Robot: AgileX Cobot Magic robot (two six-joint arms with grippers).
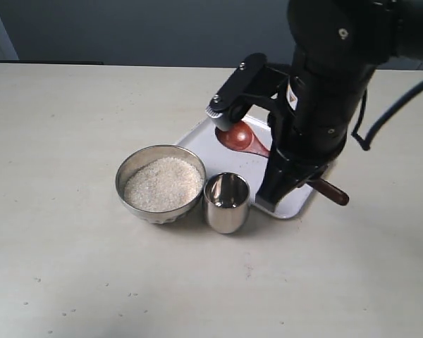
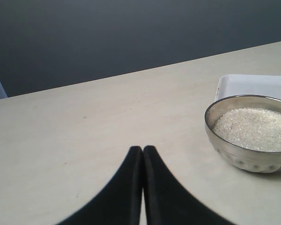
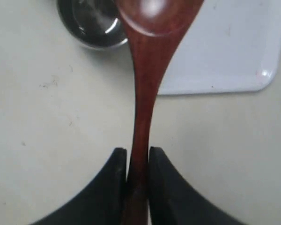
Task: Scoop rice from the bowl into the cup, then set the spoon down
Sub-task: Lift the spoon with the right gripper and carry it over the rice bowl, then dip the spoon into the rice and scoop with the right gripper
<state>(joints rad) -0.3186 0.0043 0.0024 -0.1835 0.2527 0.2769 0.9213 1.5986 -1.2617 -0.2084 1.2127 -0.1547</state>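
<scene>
The steel bowl point(image 1: 136, 166) holds a mound of white rice point(image 1: 163, 184) and stands left of the steel cup point(image 1: 226, 202), almost touching it. No grains show inside the cup point(image 3: 91, 23). My right gripper point(image 3: 137, 154) is shut on the thin handle of the reddish-brown wooden spoon point(image 3: 143, 93). The spoon's oval head point(image 1: 238, 136) hangs over the white tray point(image 1: 296, 204), with no rice on it, and its handle end point(image 1: 331, 191) sticks out past the black arm. My left gripper point(image 2: 143, 149) is shut and empty over bare table, short of the bowl point(image 2: 248, 159).
The right arm point(image 1: 317, 105) rises over the tray and hides much of it. The tray point(image 2: 253, 84) lies just behind the bowl. A cable point(image 1: 395, 105) hangs at the right. The pale table point(image 1: 70, 211) stretches to the left and front.
</scene>
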